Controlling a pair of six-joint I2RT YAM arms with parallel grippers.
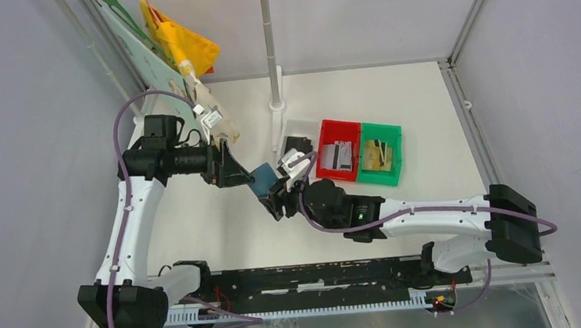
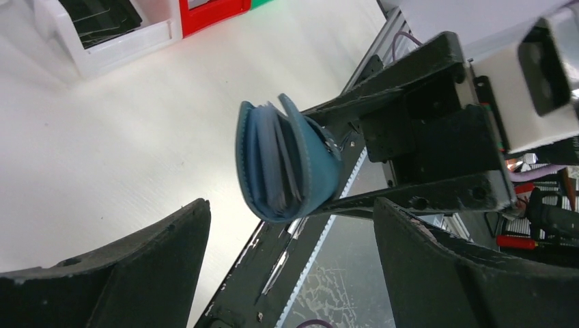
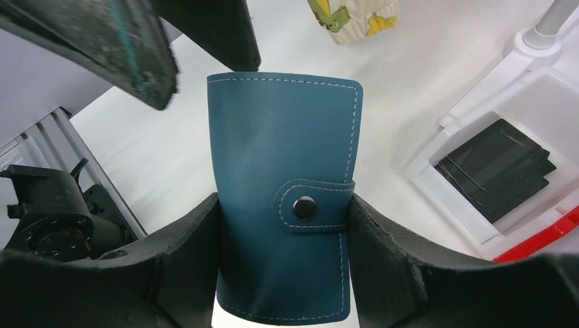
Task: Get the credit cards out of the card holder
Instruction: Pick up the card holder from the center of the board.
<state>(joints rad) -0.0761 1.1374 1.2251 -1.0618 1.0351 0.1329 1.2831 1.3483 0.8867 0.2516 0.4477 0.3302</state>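
The teal card holder (image 3: 283, 171) is gripped upright by its sides in my right gripper (image 3: 283, 205), with its snap tab (image 3: 305, 206) fastened. In the top view it (image 1: 261, 179) hangs above the table between both grippers. The left wrist view shows it (image 2: 287, 164) edge-on, with layered inner leaves and no card sticking out. My left gripper (image 2: 292, 208) is open and empty, its fingers (image 2: 171, 246) just short of the holder, not touching. Grey credit cards (image 1: 336, 154) lie in the red bin (image 1: 337, 129). Gold cards (image 1: 378, 155) lie in the green bin (image 1: 396, 152).
A white bin (image 1: 294, 124) holding a flat black item (image 3: 498, 167) stands left of the red bin. A white post (image 1: 275, 95) rises behind it. A yellow bag (image 1: 180, 43) and hangers lean at the back left. A black rail (image 1: 320, 275) runs along the near edge.
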